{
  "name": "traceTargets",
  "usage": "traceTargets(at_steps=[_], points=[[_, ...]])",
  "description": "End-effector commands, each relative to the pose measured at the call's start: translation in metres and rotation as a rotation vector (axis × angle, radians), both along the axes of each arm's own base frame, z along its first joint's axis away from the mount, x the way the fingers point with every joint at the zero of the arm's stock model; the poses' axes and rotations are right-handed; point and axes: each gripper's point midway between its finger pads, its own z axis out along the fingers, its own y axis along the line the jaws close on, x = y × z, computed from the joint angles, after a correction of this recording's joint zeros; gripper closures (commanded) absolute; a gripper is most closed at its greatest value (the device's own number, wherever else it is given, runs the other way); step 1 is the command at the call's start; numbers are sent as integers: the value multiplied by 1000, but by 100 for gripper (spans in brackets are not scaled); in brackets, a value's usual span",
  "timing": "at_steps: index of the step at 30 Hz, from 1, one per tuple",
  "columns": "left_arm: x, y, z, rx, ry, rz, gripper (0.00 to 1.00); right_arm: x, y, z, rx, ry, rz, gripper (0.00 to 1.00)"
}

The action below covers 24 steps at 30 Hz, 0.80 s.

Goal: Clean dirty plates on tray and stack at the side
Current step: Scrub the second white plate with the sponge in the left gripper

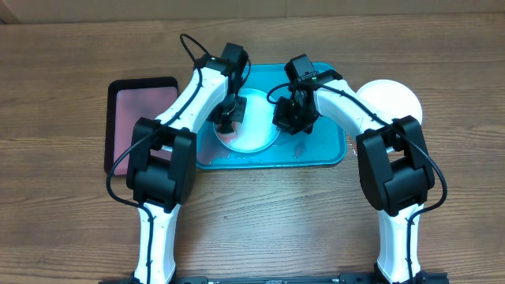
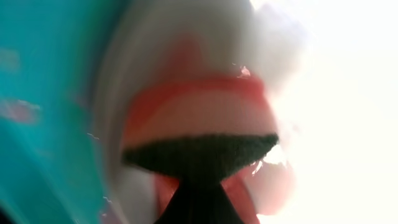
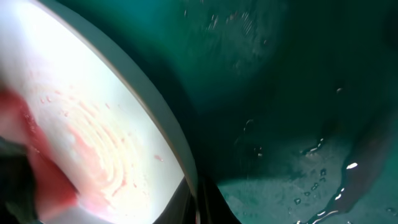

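A pale light-blue plate (image 1: 256, 136) with red-orange smears lies on the teal tray (image 1: 325, 150). My left gripper (image 1: 229, 120) is shut on a pink sponge with a dark green pad (image 2: 199, 124) and presses it on the plate's left part. My right gripper (image 1: 288, 120) is shut on the plate's right rim. In the right wrist view the rim runs between the fingers (image 3: 199, 199), with the smeared plate (image 3: 93, 112) to the left and the wet tray floor (image 3: 280, 93) to the right. A white plate (image 1: 394, 99) lies on the table right of the tray. No yellow-green plate is in view.
A smaller black-rimmed tray with a pinkish inside (image 1: 142, 106) lies left of the teal tray. Water drops lie on the teal tray floor near its front edge. Both arms reach in from the table's front edge.
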Motion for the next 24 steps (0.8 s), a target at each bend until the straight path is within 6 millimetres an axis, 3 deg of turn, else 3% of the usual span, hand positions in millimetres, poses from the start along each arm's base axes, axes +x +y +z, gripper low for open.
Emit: traceTargets(at_steps=[1, 4, 10, 13, 17, 20, 24], points=[[-42, -52, -3, -329, 175, -271, 96, -19, 5, -20, 26, 63, 61, 96], [-40, -69, 2, -421, 157, -293, 96, -24, 8, -21, 30, 71, 71, 96], [5, -82, 0, -411, -15, -194, 96, -28, 14, -21, 29, 71, 87, 96], [35, -56, -8, -236, -127, -43, 96, -28, 14, -21, 28, 72, 88, 96], [57, 5, -9, 80, -255, 215, 96, -28, 14, -21, 23, 72, 87, 96], [51, 36, -6, 212, -265, 345, 96, -28, 13, -21, 20, 71, 87, 96], [29, 42, -11, 200, -153, 352, 96, -27, 13, -21, 22, 68, 87, 96]])
